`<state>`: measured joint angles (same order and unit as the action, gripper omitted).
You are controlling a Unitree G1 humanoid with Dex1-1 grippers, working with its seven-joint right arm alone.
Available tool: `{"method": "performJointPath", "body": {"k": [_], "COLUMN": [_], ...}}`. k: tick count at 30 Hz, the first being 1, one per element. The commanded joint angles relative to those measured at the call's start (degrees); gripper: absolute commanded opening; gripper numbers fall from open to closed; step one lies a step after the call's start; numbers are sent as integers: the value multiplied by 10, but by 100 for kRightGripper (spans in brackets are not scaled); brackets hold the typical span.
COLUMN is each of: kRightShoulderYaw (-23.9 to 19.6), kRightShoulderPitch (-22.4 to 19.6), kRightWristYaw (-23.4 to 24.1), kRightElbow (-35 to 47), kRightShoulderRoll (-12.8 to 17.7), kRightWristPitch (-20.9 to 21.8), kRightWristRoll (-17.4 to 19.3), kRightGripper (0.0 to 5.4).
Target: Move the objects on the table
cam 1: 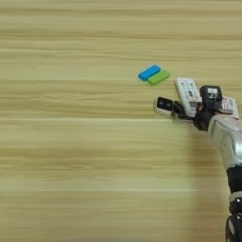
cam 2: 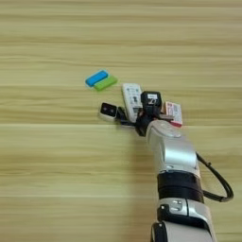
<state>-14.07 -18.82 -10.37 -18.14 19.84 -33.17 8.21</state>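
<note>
Your right gripper [cam 2: 133, 113] is straddling the white remote [cam 2: 131, 100], black fingers apart either side of its near end, black-faced white square [cam 2: 108, 111] lying at its nine o'clock, red-and-white rectangle [cam 2: 173, 113] at three, blue block [cam 2: 96, 78] and green block [cam 2: 105, 83] touching at eleven, no lettering readable, light wood-grain table [cam 2: 47, 165] filling your view.

Tabletop test setup: bare wood-grain table [cam 1: 71, 156], scattered small objects [cam 2: 101, 80].

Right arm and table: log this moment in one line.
gripper at remote | square beside | red card right | blue, green blocks beyond
</note>
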Motion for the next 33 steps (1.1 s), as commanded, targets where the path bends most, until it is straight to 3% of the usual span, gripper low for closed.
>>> {"method": "performJointPath", "body": {"k": [1,24,33], "kRightShoulderYaw": [-4,-29,-52], "kRightShoulderPitch": [-42,-44,-43], "kRightWristYaw": [8,49,87], "kRightElbow": [23,33,39], "kRightShoulderRoll": [20,16,33], "kRightWristPitch": [27,111,121], "kRightWristRoll": [-5,-6,-16], "kRightGripper": [535,535,535]}}
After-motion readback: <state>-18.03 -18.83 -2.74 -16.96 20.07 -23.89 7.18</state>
